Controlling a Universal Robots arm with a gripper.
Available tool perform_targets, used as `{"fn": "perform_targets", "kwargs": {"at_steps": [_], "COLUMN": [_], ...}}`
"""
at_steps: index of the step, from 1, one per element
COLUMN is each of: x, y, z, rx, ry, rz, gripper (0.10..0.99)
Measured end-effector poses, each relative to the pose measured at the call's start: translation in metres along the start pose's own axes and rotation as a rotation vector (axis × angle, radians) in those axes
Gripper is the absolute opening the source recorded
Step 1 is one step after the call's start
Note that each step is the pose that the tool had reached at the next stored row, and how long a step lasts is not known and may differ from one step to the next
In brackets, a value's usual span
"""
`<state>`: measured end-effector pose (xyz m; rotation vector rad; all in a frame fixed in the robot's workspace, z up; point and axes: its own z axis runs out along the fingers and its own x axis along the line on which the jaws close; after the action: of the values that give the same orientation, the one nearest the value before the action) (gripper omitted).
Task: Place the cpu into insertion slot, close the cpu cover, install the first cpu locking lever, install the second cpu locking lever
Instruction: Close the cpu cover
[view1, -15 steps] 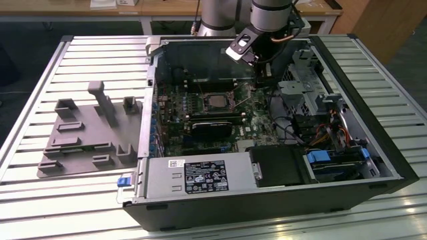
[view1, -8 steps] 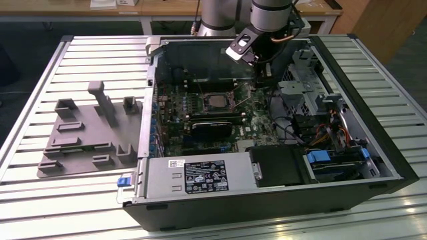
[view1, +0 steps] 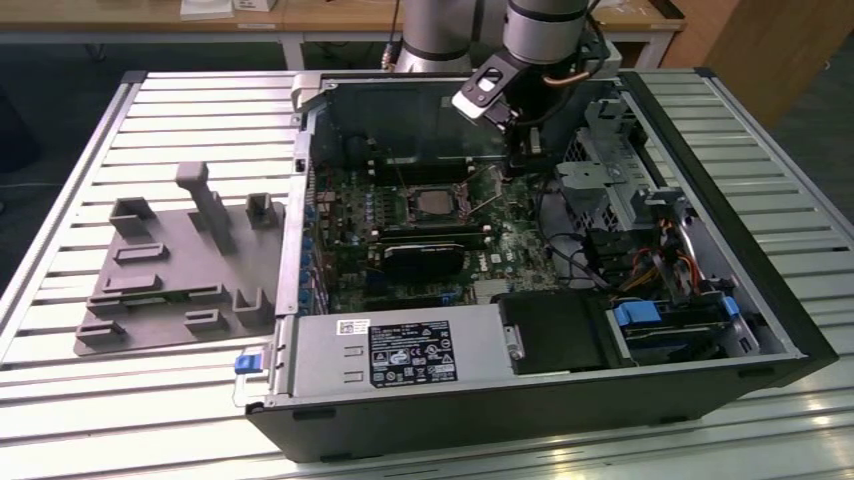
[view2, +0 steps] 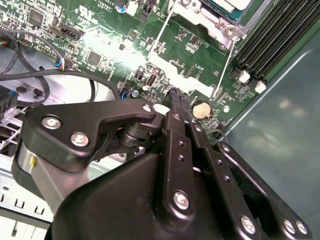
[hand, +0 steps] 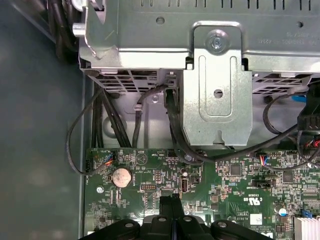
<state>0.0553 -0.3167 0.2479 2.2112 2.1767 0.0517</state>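
Observation:
In the exterior view the cpu (view1: 427, 204) lies as a dull silver square in the insertion slot (view1: 400, 207) on the green motherboard. The silvery cpu cover (view2: 202, 22) is still open. Two thin wire locking levers (view2: 161, 27) (view2: 224, 65) run along the socket's sides in the second wrist view. My gripper (view1: 521, 162) hangs inside the case, to the exterior view's right of the socket and above the board. In both wrist views its black fingers (view2: 176, 107) (hand: 166, 204) are pressed together with nothing between them, and the tips hover over the board near a coin battery (hand: 120, 176).
The open computer case (view1: 787, 330) lies on a slatted table. A metal drive cage (hand: 217, 90) with black cables (hand: 125, 120) stands close beside the gripper. Long black memory slots (view2: 280, 35) flank the socket. A power supply (view1: 387, 355) is at the front, a grey fixture plate (view1: 174, 270) at the exterior view's left.

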Motion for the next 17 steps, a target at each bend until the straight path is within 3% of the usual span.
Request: {"fn": "perform_targets", "kwargs": {"at_steps": [9, 17], "x": [0.0001, 0.0001], "y": [0.0014, 0.0021], "z": [0.0088, 0.0110], "rx": [0.001, 0.005], "ry": [-0.0083, -0.0093], "rz": [-0.001, -0.001], "gripper": [0.106, 0.106]}}
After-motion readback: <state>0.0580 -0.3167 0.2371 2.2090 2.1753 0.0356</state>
